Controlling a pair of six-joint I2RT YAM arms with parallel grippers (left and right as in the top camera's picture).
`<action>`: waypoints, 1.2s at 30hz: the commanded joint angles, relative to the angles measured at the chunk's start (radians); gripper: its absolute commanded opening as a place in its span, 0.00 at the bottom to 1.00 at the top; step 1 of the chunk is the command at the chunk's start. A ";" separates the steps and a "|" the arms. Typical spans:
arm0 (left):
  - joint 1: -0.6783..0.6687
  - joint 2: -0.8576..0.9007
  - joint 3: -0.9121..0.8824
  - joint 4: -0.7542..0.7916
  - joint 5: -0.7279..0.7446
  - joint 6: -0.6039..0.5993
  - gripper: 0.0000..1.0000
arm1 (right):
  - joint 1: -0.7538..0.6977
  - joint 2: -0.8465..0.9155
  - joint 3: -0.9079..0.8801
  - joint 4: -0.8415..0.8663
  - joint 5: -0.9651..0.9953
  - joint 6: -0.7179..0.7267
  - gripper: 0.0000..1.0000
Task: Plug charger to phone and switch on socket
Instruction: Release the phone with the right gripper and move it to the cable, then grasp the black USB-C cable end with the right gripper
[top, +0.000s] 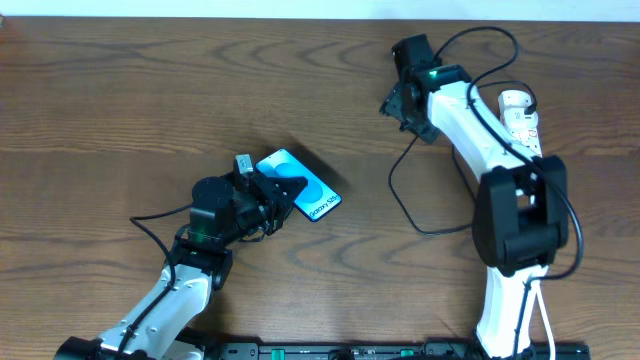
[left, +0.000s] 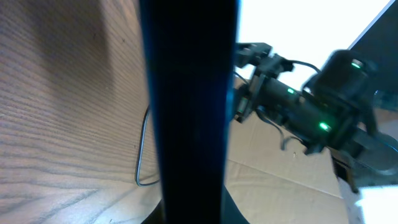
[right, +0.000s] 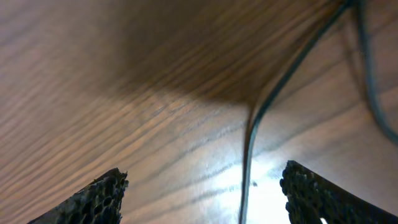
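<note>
Right gripper, jaws spread, hangs above the charger cable lying lengthwise between them; left gripper clamps the phone.

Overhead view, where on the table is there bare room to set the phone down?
Widest bare wood: the far-left stretch of the brown wooden table, bordered by the left gripper holding the blue-screened slim phone and the open right gripper. Crowded: right side, where the thin black charger cable loops beside the right arm and the white power strip.
</note>
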 joint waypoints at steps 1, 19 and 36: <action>0.003 -0.015 0.024 0.015 -0.002 0.014 0.08 | -0.008 0.061 0.018 0.006 0.006 0.041 0.76; 0.003 -0.015 0.024 0.015 -0.002 0.055 0.08 | 0.022 0.219 0.016 -0.054 -0.283 -0.346 0.01; 0.003 -0.014 0.024 0.015 -0.001 0.055 0.08 | 0.111 0.219 -0.038 -0.211 -0.093 -0.220 0.83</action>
